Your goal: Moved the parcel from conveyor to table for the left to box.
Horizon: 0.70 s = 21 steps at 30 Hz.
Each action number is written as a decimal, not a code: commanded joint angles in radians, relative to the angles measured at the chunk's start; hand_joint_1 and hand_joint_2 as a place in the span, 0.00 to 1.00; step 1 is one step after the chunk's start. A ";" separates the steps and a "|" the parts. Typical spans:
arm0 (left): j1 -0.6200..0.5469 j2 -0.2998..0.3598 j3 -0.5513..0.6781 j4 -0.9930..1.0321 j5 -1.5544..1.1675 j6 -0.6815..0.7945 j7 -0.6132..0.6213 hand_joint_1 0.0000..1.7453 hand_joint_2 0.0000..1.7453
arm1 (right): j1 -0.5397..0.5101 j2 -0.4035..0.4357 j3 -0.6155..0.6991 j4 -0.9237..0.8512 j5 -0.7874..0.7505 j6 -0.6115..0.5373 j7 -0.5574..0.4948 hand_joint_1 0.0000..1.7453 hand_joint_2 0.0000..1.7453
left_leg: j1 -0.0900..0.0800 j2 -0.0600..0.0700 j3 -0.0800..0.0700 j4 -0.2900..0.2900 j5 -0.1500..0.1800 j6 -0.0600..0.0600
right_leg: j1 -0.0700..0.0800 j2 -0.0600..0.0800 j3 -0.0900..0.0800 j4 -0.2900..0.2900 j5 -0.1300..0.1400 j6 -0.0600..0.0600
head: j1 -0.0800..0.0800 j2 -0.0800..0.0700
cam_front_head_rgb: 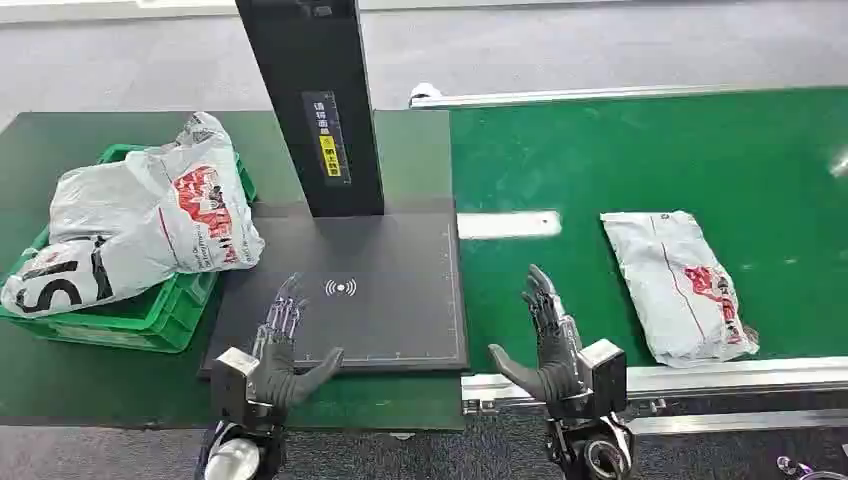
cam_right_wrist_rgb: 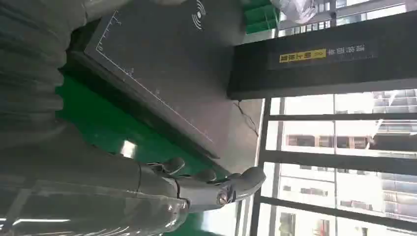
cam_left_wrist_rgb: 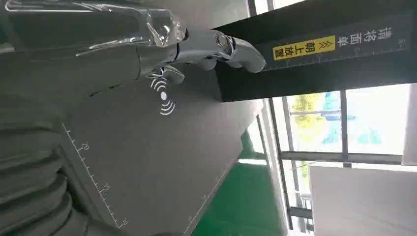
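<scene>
- The parcel (cam_front_head_rgb: 680, 285) is a white poly mailer with red print, lying flat on the green conveyor belt (cam_front_head_rgb: 640, 150), near its front rail (cam_front_head_rgb: 700, 378) and apart from the right hand (cam_front_head_rgb: 548, 335)
- It looks soft, light and crinkled, likely holding something pliable; the plastic film is probably slippery and will sag when lifted, so a pinch at one corner seems poor; a hold across the near long edge, fingers over and thumb under, seems the safer judgement
- The right hand is released, fingers spread and upright, holding nothing, beside the belt's near edge; the left hand (cam_front_head_rgb: 283, 345) is likewise released over the black scanner plate (cam_front_head_rgb: 390, 320), nothing in it
- The green crate (cam_front_head_rgb: 150, 320) on the table at the left is already heaped with similar bags (cam_front_head_rgb: 150, 225); how much room remains inside is hidden
- The parcel's contents and underside cannot be seen; its print is too small to read; the black scanner post (cam_front_head_rgb: 312, 100) is cut off at the top
</scene>
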 commanded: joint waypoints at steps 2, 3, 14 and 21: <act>-0.003 0.010 -0.014 0.032 0.001 -0.002 0.000 0.00 1.00 | -0.012 -0.017 0.007 0.010 -0.003 0.001 0.005 0.00 1.00 | 0.000 -0.001 0.001 -0.001 0.000 0.001 | 0.000 0.000 0.001 -0.001 0.000 0.000 | 0.000 0.000; -0.003 0.010 -0.014 0.032 0.001 -0.002 0.000 0.00 1.00 | -0.012 -0.017 0.007 0.010 -0.003 0.001 0.005 0.00 1.00 | 0.000 -0.001 0.002 -0.001 0.000 0.001 | 0.000 -0.001 0.002 -0.002 0.000 0.000 | 0.000 0.000; 0.014 0.014 -0.003 -0.021 -0.016 0.008 0.010 0.00 1.00 | -0.021 -0.034 0.033 -0.015 0.053 -0.027 0.022 0.00 1.00 | 0.000 0.000 0.002 -0.001 0.000 0.001 | 0.000 0.000 0.002 -0.001 0.000 0.000 | 0.000 0.000; 0.001 0.014 -0.007 -0.014 -0.029 -0.018 0.006 0.00 1.00 | -0.201 -0.109 0.012 0.186 0.316 -0.104 0.105 0.00 1.00 | -0.001 0.002 0.001 -0.001 0.000 0.001 | 0.000 0.002 0.001 -0.001 0.001 0.001 | 0.000 0.000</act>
